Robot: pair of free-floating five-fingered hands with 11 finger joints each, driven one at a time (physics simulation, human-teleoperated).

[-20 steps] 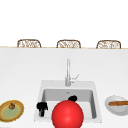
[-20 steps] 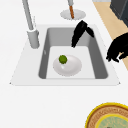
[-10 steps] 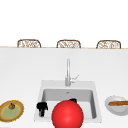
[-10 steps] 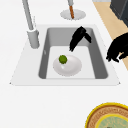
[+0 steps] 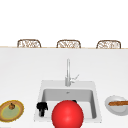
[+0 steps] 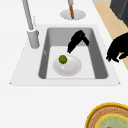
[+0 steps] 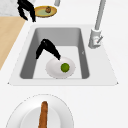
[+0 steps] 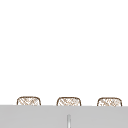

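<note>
Your right hand (image 6: 77,41) points its straight fingers down, just above the little green ball (image 6: 63,59) on the white plate (image 6: 71,67). It looks small and rolly; pinch its sides.

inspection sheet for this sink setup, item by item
surface: white counter around a grey sink.
job's things: white plate in the basin, a green ball on it.
clutter: yellow-rimmed plate at left; white plate with a brown stick at right; red ball in front.
hands: right hand reaches into the basin, fingers pointing down near the green ball; left hand hangs by the sink's left rim.
cables: nothing seen.
surroundings: faucet; three chairs behind.
</note>
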